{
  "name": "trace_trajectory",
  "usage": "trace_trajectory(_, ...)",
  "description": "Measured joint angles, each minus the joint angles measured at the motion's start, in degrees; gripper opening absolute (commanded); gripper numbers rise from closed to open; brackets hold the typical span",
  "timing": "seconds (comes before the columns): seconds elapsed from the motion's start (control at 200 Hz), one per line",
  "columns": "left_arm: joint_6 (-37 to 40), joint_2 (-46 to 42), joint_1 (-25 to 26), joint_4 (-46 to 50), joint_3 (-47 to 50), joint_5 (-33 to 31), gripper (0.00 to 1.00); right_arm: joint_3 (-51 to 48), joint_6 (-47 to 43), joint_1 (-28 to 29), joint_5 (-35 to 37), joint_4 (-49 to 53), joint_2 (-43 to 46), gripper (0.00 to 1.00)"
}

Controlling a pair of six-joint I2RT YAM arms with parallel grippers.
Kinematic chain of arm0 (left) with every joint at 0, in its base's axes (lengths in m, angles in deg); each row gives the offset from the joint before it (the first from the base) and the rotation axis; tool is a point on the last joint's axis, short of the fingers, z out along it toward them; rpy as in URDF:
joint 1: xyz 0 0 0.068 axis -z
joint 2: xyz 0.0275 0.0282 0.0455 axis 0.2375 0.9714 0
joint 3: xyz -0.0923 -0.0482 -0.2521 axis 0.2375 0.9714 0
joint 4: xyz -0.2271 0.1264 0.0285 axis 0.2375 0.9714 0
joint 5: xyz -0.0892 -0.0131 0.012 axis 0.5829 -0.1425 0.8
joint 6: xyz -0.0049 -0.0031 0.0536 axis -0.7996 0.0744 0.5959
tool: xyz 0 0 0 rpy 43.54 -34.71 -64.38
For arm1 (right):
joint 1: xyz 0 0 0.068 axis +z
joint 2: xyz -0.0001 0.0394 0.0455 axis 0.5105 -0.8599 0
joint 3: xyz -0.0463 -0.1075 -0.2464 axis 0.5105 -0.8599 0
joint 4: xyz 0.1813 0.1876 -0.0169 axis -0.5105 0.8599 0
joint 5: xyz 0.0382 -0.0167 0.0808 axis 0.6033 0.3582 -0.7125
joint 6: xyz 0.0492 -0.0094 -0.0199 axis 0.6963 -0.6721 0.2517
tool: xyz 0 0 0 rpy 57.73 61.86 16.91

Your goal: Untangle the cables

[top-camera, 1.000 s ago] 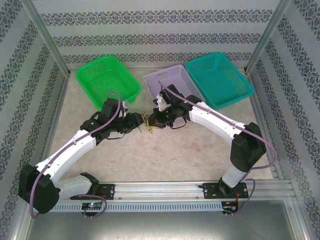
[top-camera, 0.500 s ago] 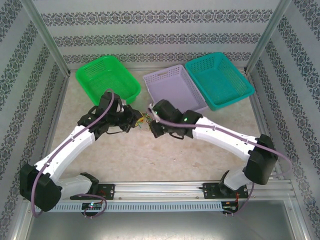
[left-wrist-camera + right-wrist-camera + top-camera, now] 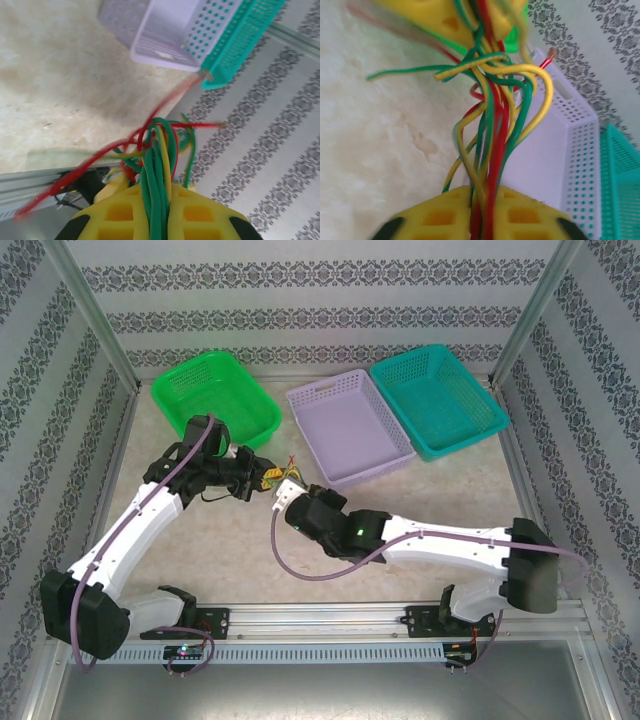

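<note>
Since a second ago the cables (image 3: pixel 276 477) have shifted left and a little nearer the green basket (image 3: pixel 215 400), with the left gripper (image 3: pixel 262 478) rising, while the right arm has swung low toward the near edge, with the right gripper (image 3: pixel 289 493) just beside the bundle. You'll see the knot hanging above the table (image 3: pixel 250 560), strung between the two heads and short of the purple basket (image 3: pixel 350 430). From the left wrist, the red, green and yellow strands (image 3: pixel 159 165) run tight between nearly closed pads, so that side has them clamped. From the right wrist, the strands (image 3: pixel 492 135) pass between the yellow pads, but you cannot tell whether those jaws pinch them or have slackened. That is my main worry: if the right side has eased off, the wires may slide out and the tangle would dangle from one hand; if it holds and you pull apart, the crossings in the middle could cinch tighter. Loose ends reach toward the purple basket and might catch its holes. One red strand is smeared with blur, the overhead view shows the bundle as a speck, and you cannot count wires, pick out any orange one, or trace which loops over which
</note>
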Motion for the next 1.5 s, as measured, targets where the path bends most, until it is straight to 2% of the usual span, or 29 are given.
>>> trace_trajectory(0.06, -1.09, -1.2, -1.14, -3.67, 1.64, -1.92, 0.0, 3.15, 2.89, -0.79, -4.17, 4.68, 2.21, 0.71)
trace_trajectory(0.185, -4.07, -2.67, -2.47, -11.67, 6.08, -5.97, 0.0, 8.0, 13.03, -3.06, -13.51, 10.29, 7.93, 0.81)
trace_trajectory(0.25, -6.14, -2.99, -1.97, -15.89, 8.85, -7.58, 0.0, 8.41, 20.81, -4.48, -17.14, 11.02, 11.52, 0.85)
trace_trajectory(0.34, -9.01, -3.06, -0.59, -21.14, 12.02, -10.23, 0.0, 5.86, 36.46, -8.11, -21.07, 9.77, 17.55, 0.94)
trace_trajectory(0.495, -10.88, -3.06, 3.41, -28.41, 13.55, -14.03, 0.0, -5.97, 69.37, -14.14, -22.36, 0.63, 24.48, 0.98)
trace_trajectory(0.615, -11.43, -3.06, 6.67, -35.8, 15.58, -16.76, 0.0, -10.03, 94.27, -14.27, -22.08, -5.4, 20.87, 0.98)
trace_trajectory(0.744, -11.37, -3.08, 8.92, -41.42, 19.32, -19.17, 0.0, -9.57, 112.1, -14.27, -21.49, -11.06, 15.58, 0.98)
trace_trajectory(0.854, -10.88, -3.23, 10.54, -44.59, 22.14, -20.74, 0.0, -9.01, 120.61, -14.27, -21.31, -14.21, 13.38, 0.98)
trace_trajectory(1.169, -8.48, -4.02, 14.27, -54.18, 25.68, -22.47, 0.0, -8.96, 127.75, -14.97, -21.29, -20.33, 6.67, 0.89)
trace_trajectory(1.289, -7.72, -4.04, 15.06, -56.02, 25.77, -22.1, 0.0, -8.98, 128.26, -17.18, -21.64, -21.05, 5.95, 0.79)
trace_trajectory(1.369, -7.56, -4.57, 15.52, -56.15, 25.81, -22.03, 0.0, -9.03, 128.78, -19.5, -22.05, -21.9, 5.79, 0.68)
trace_trajectory(1.499, -7.5, -6.8, 15.98, -56.19, 26.01, -21.99, 0.0, -9.03, 129.26, -22.56, -23.58, -22.73, 5.64, 0.35)
